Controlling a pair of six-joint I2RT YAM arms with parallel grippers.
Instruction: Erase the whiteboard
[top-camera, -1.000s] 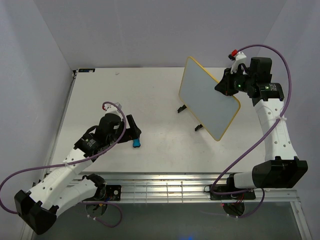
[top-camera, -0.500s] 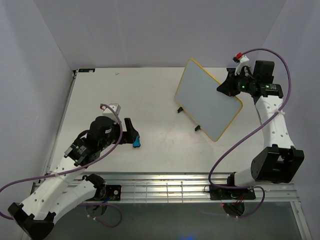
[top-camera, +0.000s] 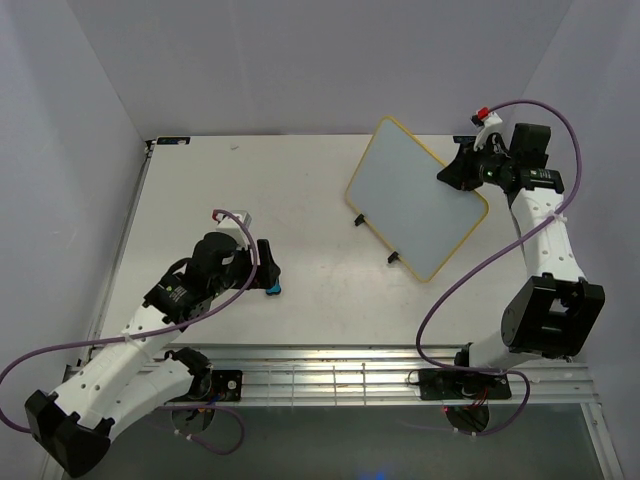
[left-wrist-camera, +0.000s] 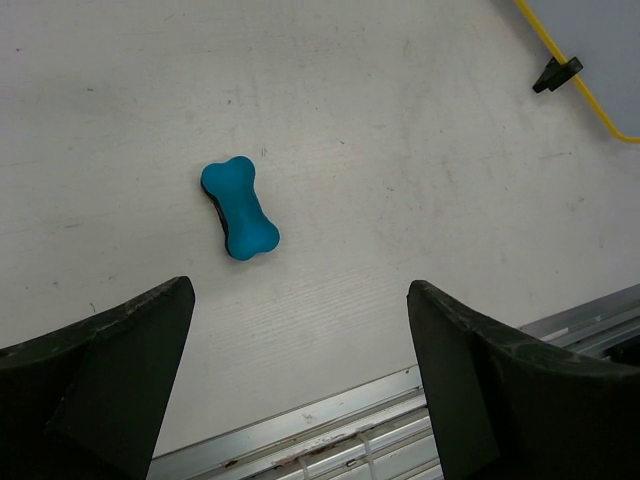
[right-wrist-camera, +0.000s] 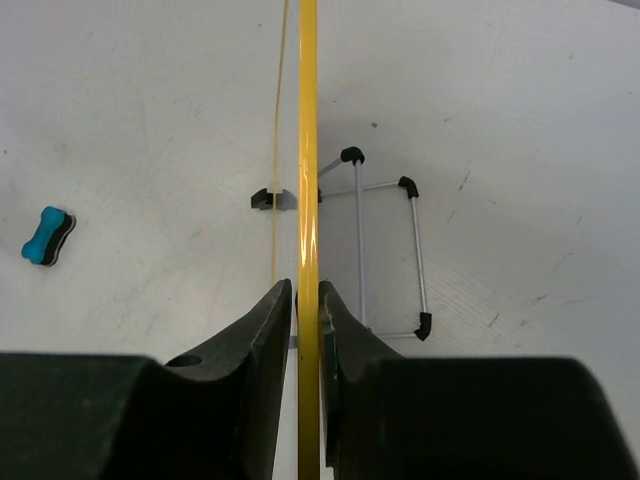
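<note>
Blue and bone-shaped, the eraser lies on the table near the front, and the left gripper hangs over it with jaws wide apart, seemingly lined up to grasp it. Farther back at right, the whiteboard stands propped. The right gripper closely straddles its yellow frame, probably to steady it, though whether it actually pinches cannot be told.

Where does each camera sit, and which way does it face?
Top external: above, behind the robot, looking down on the table; both arms show.
Left wrist: on the left arm, looking down at the eraser; open left gripper shows.
Right wrist: looking along the whiteboard edge; right gripper closed on it.
All three show the eraser.
</note>
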